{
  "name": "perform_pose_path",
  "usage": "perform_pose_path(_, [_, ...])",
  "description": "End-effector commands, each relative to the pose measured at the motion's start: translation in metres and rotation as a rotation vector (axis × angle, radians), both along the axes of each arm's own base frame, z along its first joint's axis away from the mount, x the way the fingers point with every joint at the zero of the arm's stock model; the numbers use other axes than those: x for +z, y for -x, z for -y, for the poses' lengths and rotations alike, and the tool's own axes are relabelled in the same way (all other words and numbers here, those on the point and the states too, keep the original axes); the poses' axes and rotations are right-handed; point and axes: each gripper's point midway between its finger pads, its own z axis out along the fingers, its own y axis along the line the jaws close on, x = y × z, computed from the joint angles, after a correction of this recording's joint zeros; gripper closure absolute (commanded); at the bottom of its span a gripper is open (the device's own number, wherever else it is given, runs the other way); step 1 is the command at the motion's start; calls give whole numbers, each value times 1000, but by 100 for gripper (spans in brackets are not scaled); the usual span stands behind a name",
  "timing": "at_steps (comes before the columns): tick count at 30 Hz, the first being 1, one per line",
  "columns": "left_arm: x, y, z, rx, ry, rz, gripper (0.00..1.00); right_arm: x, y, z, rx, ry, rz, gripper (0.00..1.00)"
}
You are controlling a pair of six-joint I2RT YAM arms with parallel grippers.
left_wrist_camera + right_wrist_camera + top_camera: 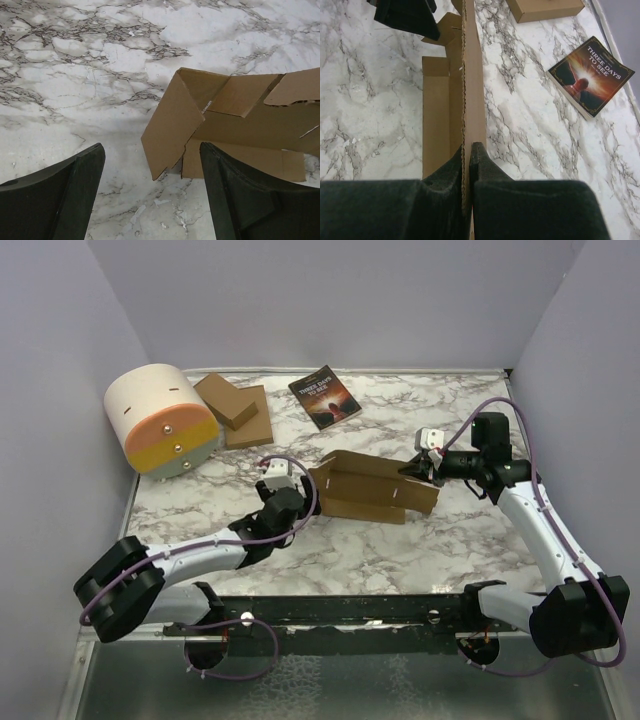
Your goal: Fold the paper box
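Observation:
The paper box [370,490] is a half-formed brown cardboard sheet held up above mid-table, with side walls raised and flaps loose. My right gripper [422,472] is shut on its right end; in the right wrist view the fingers [468,147] pinch one upright wall of the box [437,115] edge-on. My left gripper [308,488] sits at the box's left end. Seen from the left wrist, it is open [151,150], and the lower corner of a slanting end flap of the box [172,125] lies between the two fingertips, touching neither.
A dark-covered book [324,397] lies at the back centre. A stack of flat brown cardboard pieces [235,410] sits at the back left, beside a cream, orange and yellow drum-shaped object [160,420]. Grey walls close in the marble table.

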Motion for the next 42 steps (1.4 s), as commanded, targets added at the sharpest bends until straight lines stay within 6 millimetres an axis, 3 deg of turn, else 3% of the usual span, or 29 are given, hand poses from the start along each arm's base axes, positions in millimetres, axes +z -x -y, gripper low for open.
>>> perform_pose_path(1, [8, -14, -2, 75, -37, 54, 22, 4, 3, -4, 17, -20, 14, 99])
perform_pose_path(3, [0, -18, -4, 92, -79, 49, 27, 3, 3, -4, 19, -20, 10, 99])
perform_pose_path(7, [-8, -23, 4, 65, -116, 48, 62, 2, 4, -4, 22, -21, 2, 99])
perform_pose_path(10, [-3, -22, 13, -4, -117, 72, 90, 1, 6, -5, 28, -25, -6, 99])
perform_pose_path(12, [4, -20, 14, -42, -126, 101, 99, 3, 8, -6, 40, -32, -12, 99])
perform_pose_path(17, [30, -19, 13, -95, -131, 222, 100, 20, 12, -12, 95, -62, 6, 99])
perform_pose_path(21, [56, -22, 18, -146, -134, 378, 100, 44, 2, -15, 108, -76, 57, 99])
perform_pose_path(25, [68, -20, 22, -213, -184, 559, 100, 38, -2, -21, 147, -98, -16, 99])
perform_pose_path(31, [59, -17, 22, -262, -287, 691, 100, 5, 11, -27, 198, -141, -249, 99])
perform_pose_path(42, [30, -16, 21, -325, -356, 668, 100, -11, -5, -28, 130, -158, -481, 99])
